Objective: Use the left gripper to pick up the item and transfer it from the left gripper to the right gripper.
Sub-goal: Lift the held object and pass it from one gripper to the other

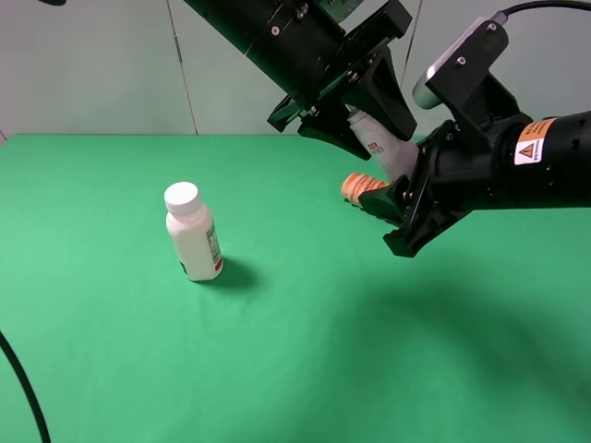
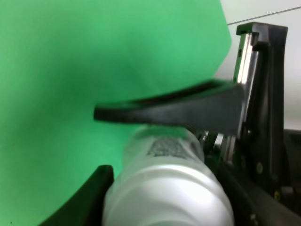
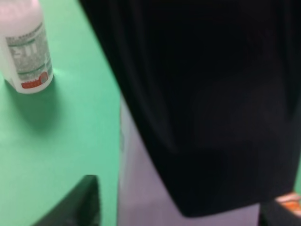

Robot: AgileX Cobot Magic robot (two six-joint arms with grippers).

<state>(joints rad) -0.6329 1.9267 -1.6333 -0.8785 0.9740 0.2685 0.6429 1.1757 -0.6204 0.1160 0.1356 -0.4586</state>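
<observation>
Left gripper (image 1: 383,143) clamps the item (image 1: 372,138); right gripper (image 1: 380,226) hides its lower end.

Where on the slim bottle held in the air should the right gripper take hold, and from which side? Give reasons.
On the slim bottle, grip the lower body, the part free below the left gripper, which clamps its upper end. The right gripper should probably come from the right, with one finger on each side of the round body, since the bottle tilts down towards that side.

item (image 1: 377,140) partly hidden, bread roll (image 1: 358,185) mostly covered; stout bottle (image 3: 26,52) cropped
</observation>
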